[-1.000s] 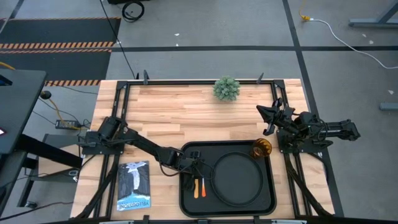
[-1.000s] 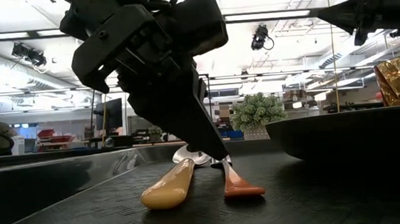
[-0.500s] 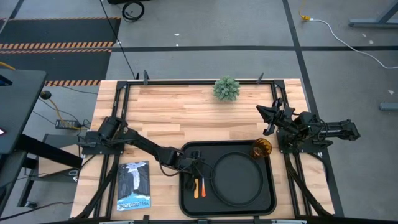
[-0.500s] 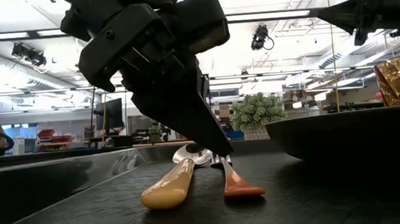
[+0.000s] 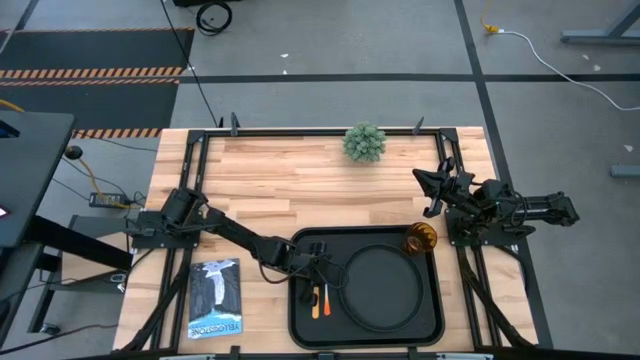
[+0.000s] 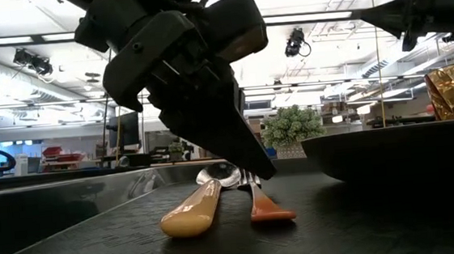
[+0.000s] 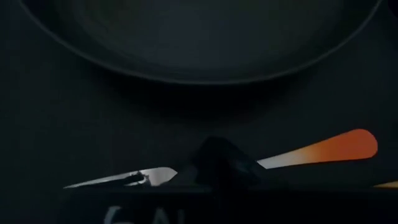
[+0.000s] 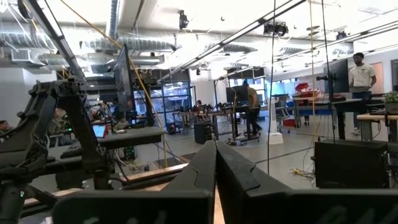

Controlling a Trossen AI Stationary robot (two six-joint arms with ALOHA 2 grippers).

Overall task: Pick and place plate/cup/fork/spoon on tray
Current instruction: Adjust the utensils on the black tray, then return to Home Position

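Note:
The black tray [image 5: 303, 330] lies at the table's near middle. On it rest the round black plate [image 5: 380, 285], the amber cup [image 5: 420, 238] at the far right corner, and the spoon [image 5: 315, 302] and fork [image 5: 326, 298] side by side, left of the plate. My left gripper [image 5: 320, 272] is low over the tray, shut and empty over the fork [image 6: 268, 211]. The spoon [image 6: 192, 215] lies just beside it. My right gripper [image 5: 432, 190] is shut and empty, raised over the table's right side, beyond the cup. My left gripper is over the fork's neck [image 7: 273, 160], between the silver tined head [image 7: 124, 179] and the orange handle [image 7: 329, 149]. The fingers [image 6: 245, 154] slant down from the left and far side and lie across the fork. The fork lies flat on the tray floor.
A small green plant [image 5: 364, 141] stands at the table's far edge. A booklet [image 5: 215, 298] lies left of the tray. The plate's rim [image 6: 391, 150] rises close to the right of the fork. Bare wood lies between the tray and the plant.
My left gripper has shifted a little toward the table's right, toward the plate, staying low over the fork's neck. The fork's handle end has slid slightly on the tray floor. The spoon has stayed where it was.

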